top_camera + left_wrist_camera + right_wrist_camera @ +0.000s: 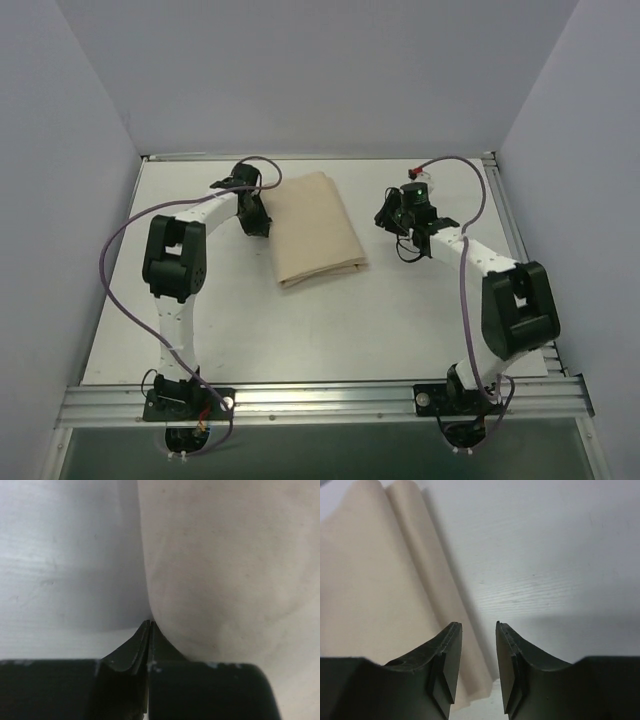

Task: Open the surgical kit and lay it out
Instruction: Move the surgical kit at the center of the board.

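Left tool (150, 626) clenched at edge of folded cloth (315, 230), right tool (478, 632) released nearby, contents hidden

The surgical kit is still closed: a beige wrapping cloth (315, 230) folded into a flat, roughly rectangular bundle with its contents hidden. It lies on the white table (330, 330), a little left of the middle and toward the far side. Its long axis runs far to near and is slightly tilted, so the near end sits further right. Layered folds form a soft ridge along its right edge. The fabric is matte and lightly creased.
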Tool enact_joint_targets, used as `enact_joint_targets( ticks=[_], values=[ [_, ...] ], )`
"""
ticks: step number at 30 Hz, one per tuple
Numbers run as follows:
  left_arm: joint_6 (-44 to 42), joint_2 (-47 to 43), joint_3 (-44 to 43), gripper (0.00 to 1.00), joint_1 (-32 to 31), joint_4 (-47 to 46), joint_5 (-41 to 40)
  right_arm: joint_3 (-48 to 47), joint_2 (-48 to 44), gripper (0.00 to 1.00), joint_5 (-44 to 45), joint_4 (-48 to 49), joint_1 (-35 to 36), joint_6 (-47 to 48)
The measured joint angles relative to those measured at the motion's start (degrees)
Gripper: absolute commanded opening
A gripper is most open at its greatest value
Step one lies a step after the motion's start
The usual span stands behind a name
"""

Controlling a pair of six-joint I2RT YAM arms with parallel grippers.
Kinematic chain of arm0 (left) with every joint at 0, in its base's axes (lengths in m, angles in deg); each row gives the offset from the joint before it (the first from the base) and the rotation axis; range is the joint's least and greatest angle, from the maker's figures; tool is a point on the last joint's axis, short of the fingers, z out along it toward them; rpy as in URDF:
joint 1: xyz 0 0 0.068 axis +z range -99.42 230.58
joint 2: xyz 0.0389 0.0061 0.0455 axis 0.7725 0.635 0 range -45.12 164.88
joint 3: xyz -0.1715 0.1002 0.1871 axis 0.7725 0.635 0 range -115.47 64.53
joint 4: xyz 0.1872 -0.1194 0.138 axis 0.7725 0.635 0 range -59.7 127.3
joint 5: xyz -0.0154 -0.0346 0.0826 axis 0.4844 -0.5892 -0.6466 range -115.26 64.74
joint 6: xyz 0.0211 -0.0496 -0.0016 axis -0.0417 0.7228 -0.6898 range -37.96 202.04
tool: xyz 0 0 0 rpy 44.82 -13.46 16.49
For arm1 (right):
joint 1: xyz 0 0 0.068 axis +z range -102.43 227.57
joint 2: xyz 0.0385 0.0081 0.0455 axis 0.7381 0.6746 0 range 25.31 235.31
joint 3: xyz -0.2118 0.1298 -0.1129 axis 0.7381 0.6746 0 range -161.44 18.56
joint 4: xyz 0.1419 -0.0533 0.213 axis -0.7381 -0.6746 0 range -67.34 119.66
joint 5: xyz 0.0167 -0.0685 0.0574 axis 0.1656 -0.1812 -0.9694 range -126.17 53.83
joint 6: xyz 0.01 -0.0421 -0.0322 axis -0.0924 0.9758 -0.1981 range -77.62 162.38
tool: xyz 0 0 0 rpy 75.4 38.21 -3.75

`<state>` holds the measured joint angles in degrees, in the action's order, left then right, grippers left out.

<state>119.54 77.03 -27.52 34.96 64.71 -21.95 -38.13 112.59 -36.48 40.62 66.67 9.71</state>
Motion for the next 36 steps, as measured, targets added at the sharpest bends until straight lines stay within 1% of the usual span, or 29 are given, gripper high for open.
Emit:
enact_joint_targets(
  ticks=[4,8,13,16,17,18,19,20,23,24,27,30,31,32,35,36],
  values=[
    [-1.36,5.35,-7.52,0.02,0.02,2.32,1.97,-1.9,11.69,0.34,-4.37,0.83,-3.65,0.22],
    [-2.4,9.84,-16.06,0.02,0.02,4.24,4.52,-5.07,19.61,0.36,-8.79,2.16,-3.93,0.11],
    [-3.5,16.52,-28.37,0.02,-0.22,6.62,7.58,-8.22,23.78,0.39,-13.18,4.55,-3.67,-0.57],
    [-3.5,17.79,-29.88,0.02,-0.48,7.28,7.8,-9.68,24.17,0.45,-13.97,4.94,-3.69,-0.68],
    [-3.48,17.49,-29.11,0.02,-0.55,7.08,7.45,-10.03,24.13,0.49,-14.03,4.96,-3.69,-0.63],
    [-3.45,16.79,-27.45,0.03,-0.57,6.49,6.99,-10.36,24.13,0.5,-13.99,5.01,-3.72,-0.39],
    [-3.43,15.5,-24.59,0.05,-0.52,5.55,6.27,-10.47,24.04,0.52,-13.9,4.81,-3.82,-0.02],
    [-3.39,13.6,-21.0,0.07,-0.44,4.74,5.64,-10.49,23.82,0.56,-13.68,4.31,-4.04,0.35],
    [-3.13,7.17,-10.99,0.2,-0.09,3.8,4.44,-10.45,22.69,0.6,-13.64,2.45,-4.57,1.66],
    [-3.04,4.66,-7.96,0.26,0.11,3.74,4.04,-10.23,21.99,0.61,-13.66,2.03,-4.79,2.08],
    [-2.84,-3.15,-0.35,0.34,0.74,2.32,2.47,-8.96,18.8,0.63,-14.16,0.74,-5.49,3.23],
    [-2.95,-11.15,5.6,0.43,1.11,0.79,1.25,-6.95,14.51,0.65,-16.04,0.24,-5.95,4.09],
    [-3.13,-13.86,7.21,0.5,1.11,0.44,1.05,-6.16,13.07,0.65,-17.0,0.31,-6.05,4.24],
    [-3.5,-16.41,8.72,0.53,1.03,-0.15,1.14,-5.51,11.87,0.65,-18.05,0.33,-6.08,4.24],
    [-4.9,-23.47,12.9,0.66,0.07,-3.21,2.84,-4.55,10.34,0.66,-22.21,0.87,-6.03,3.93],
    [-5.42,-25.62,14.29,0.68,-0.57,-4.39,3.74,-4.2,10.34,0.66,-23.41,1.4,-6.03,3.63]
  ],
)
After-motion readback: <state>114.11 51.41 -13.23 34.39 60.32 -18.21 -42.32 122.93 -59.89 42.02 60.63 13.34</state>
